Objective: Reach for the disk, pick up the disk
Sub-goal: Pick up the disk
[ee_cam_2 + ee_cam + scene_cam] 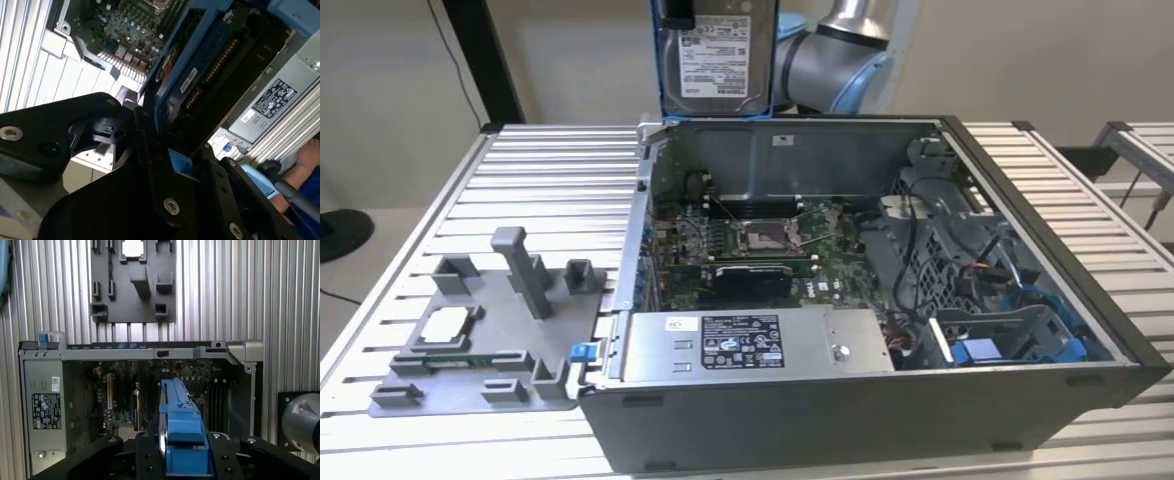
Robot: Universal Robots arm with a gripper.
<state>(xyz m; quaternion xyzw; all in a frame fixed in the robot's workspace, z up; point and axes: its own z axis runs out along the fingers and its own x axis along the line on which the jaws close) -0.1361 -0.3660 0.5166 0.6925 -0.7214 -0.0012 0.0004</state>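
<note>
One white-labelled disk (714, 60) in hand (185, 460).

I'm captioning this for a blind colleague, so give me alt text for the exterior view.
The disk, label facing the camera, is held upright high above the far wall of an open computer case on a slatted metal table. A grey tray lies at the exterior view's left.

My arm (834, 55) was built of smooth silver-grey tubes with a rounded joint housing capped in pale blue. My gripper (186, 460) was matt black, made of flat angular link plates fastened with round silver screws. My fingers (146, 457) carried small recessed holes.
</note>
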